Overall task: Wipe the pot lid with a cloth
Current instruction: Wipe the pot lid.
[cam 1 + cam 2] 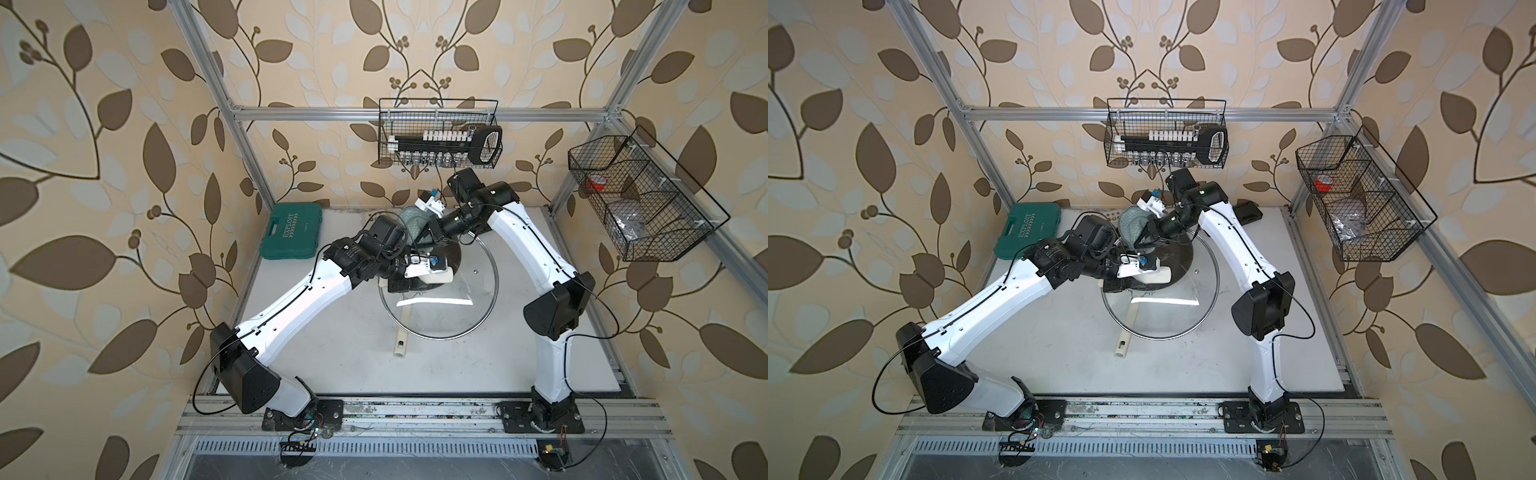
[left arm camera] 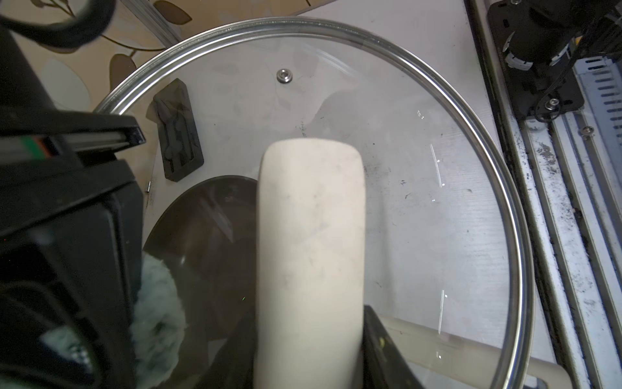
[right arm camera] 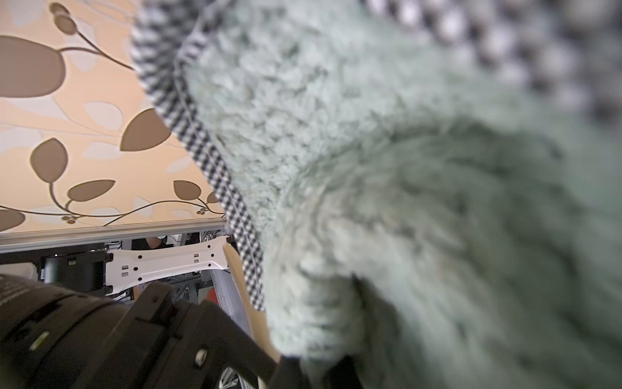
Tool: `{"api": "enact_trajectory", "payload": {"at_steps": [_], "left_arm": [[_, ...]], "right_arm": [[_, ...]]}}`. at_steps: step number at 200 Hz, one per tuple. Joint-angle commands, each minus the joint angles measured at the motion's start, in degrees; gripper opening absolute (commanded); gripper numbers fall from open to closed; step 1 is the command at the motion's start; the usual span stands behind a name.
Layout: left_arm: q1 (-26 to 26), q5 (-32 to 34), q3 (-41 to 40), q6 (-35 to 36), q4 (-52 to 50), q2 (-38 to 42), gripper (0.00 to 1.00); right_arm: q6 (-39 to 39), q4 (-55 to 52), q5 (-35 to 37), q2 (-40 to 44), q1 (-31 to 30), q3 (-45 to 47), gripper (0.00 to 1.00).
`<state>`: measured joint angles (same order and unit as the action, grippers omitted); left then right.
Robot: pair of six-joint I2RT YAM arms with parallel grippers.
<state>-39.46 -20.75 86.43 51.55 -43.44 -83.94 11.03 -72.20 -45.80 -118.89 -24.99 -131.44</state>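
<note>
1. The left gripper is clamped on the cream bar handle of the pot lid, with a finger on each side of the bar.
2. The right gripper is closed on the cloth, which is bunched at the lid's far edge. Contact with the glass cannot be judged.
3. A black tool rack with white sockets is held in the back basket. A red-and-white roll and a grey crumpled item are kept in separate compartments of the side basket.
4. The lid is seen as clear glass with a metal rim. The cloth is seen as grey-green and fluffy, with checked edging.
5. The lid is held over the dark frying pan, whose pan handle juts past the near rim. The right arm is close to the lid's rim. Bare table is seen toward the front rail, and the green case is well apart.
</note>
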Motion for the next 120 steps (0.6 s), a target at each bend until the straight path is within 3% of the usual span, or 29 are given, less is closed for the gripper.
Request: {"api": "enact_trajectory", "payload": {"at_steps": [1,46,120], "left_arm": [[-0.49,0.14,3.02,-4.78,16.6,3.87,0.0],[-0.51,7.7,-0.27,-13.14,21.85,5.14,0.0],[-0.51,16.84,-6.74,-23.86,29.16,9.49,0.0]], "right_arm": [[2.57,0.98,-0.32,-2.25,0.03,-2.91,0.0],[2.25,0.8,0.69,0.12,1.48,-0.07,0.0],[0.05,3.01,1.64,12.29,6.38,16.89,0.0]]}}
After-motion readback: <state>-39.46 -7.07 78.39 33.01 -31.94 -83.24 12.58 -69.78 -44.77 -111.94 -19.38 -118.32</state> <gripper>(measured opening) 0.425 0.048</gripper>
